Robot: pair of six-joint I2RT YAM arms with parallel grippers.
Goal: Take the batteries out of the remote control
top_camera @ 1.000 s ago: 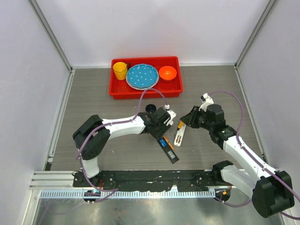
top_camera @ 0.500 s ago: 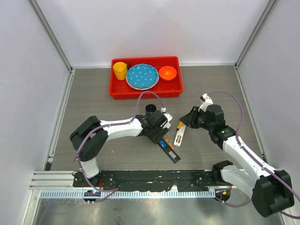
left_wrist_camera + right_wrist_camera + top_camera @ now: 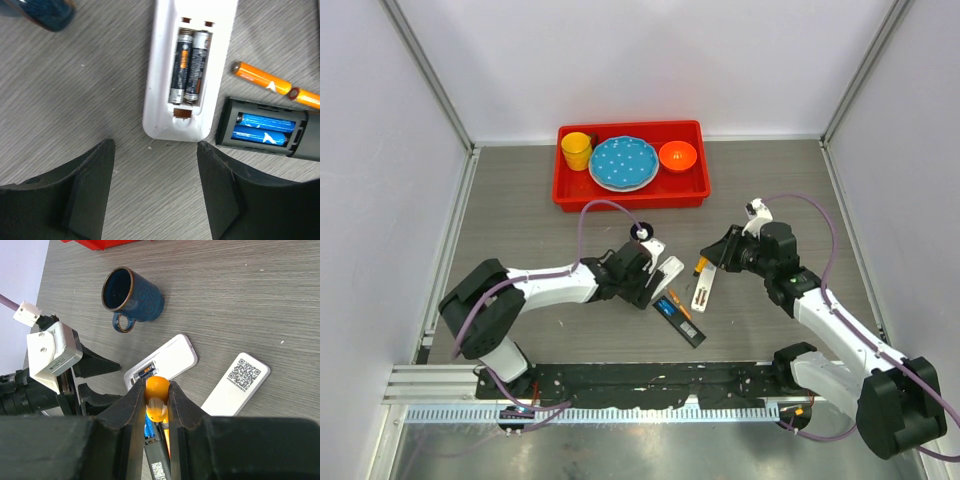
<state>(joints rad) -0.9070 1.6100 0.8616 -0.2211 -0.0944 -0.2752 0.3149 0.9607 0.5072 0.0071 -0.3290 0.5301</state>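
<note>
QR code label (image 3: 243, 371) on flat white piece (image 3: 227, 390), batteries (image 3: 188, 65) — print unreadable

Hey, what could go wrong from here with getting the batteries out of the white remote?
The open left gripper, with broad fingers, may shove the white plastic remote rather than grip the two dark grey cells seated in its bay. The two loose orange batteries beside the black remote could roll if nudged. The right gripper, shut on a small orange round-ended object, hangs close; the arms might collide.

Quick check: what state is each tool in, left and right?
Left tool: open, holding nothing.
Right tool: shut on an orange item, possibly a screwdriver handle; cannot tell for sure.
</note>
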